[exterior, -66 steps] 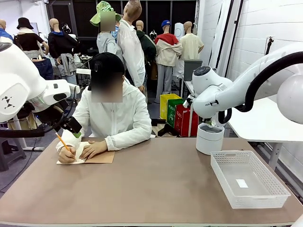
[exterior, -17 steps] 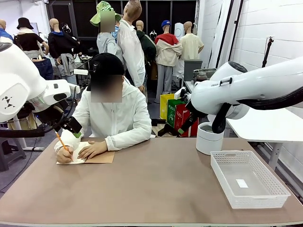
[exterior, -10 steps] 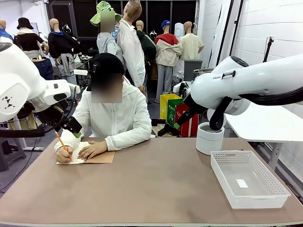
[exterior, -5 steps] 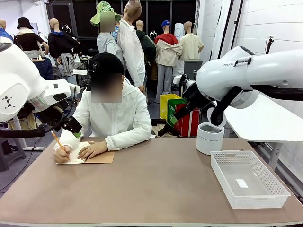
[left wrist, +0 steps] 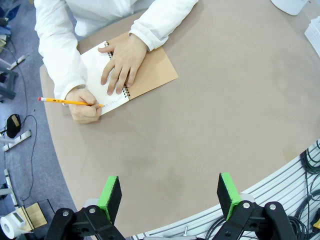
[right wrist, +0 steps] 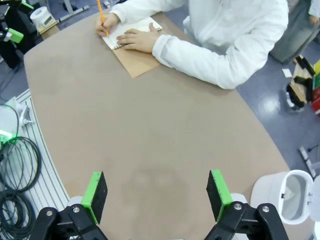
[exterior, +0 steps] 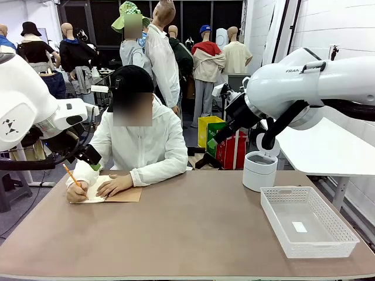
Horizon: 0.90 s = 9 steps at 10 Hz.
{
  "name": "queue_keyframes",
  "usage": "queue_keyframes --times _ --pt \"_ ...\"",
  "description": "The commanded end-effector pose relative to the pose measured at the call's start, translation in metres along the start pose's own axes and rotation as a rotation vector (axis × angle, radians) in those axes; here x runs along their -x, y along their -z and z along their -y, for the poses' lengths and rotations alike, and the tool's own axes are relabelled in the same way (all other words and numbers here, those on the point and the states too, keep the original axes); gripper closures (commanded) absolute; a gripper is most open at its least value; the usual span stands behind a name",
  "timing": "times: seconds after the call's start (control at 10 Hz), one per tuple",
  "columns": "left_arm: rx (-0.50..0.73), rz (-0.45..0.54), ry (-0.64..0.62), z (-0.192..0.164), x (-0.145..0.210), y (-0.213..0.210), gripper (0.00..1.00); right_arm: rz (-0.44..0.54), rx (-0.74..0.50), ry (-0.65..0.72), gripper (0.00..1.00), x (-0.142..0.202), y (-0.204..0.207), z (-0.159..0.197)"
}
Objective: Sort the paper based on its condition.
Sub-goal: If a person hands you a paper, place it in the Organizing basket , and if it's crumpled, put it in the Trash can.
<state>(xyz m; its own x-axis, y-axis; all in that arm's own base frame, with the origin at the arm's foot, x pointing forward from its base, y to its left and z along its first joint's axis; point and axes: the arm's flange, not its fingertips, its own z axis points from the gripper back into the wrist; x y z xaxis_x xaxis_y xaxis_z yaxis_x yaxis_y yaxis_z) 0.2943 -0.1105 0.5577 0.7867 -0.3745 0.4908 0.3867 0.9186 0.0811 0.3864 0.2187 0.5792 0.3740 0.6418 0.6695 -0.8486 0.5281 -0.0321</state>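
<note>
The left gripper point(left wrist: 169, 195) and right gripper point(right wrist: 156, 194) hang with jaws apart, well clear of the notebook point(left wrist: 155, 72). The paper point(left wrist: 90, 67) is its page, under the person's hands point(left wrist: 122, 62). Reaching now risks hitting them.

The notebook point(left wrist: 157, 75) lies on the worktop point(left wrist: 210, 115) well ahead of the left tool point(left wrist: 167, 192), under the person's hand point(left wrist: 122, 65); the tray point(exterior: 307, 221) sits on the worktop right of and below the right tool point(exterior: 215, 136); the bin point(exterior: 259, 171) stands just behind the tray.
</note>
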Motion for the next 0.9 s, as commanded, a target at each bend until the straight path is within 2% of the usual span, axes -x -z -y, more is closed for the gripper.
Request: queue_keyframes --times 0.0,0.8 --pt "0.002 0.001 0.0 0.0 0.0 -0.0003 0.0 0.054 -0.033 -0.019 0.0 0.0032 0.0001 0.0016" --pt "0.002 0.001 0.0 0.0 0.0 -0.0003 0.0 0.02 -0.009 -0.009 0.0 -0.0018 -0.0031 -0.0008"
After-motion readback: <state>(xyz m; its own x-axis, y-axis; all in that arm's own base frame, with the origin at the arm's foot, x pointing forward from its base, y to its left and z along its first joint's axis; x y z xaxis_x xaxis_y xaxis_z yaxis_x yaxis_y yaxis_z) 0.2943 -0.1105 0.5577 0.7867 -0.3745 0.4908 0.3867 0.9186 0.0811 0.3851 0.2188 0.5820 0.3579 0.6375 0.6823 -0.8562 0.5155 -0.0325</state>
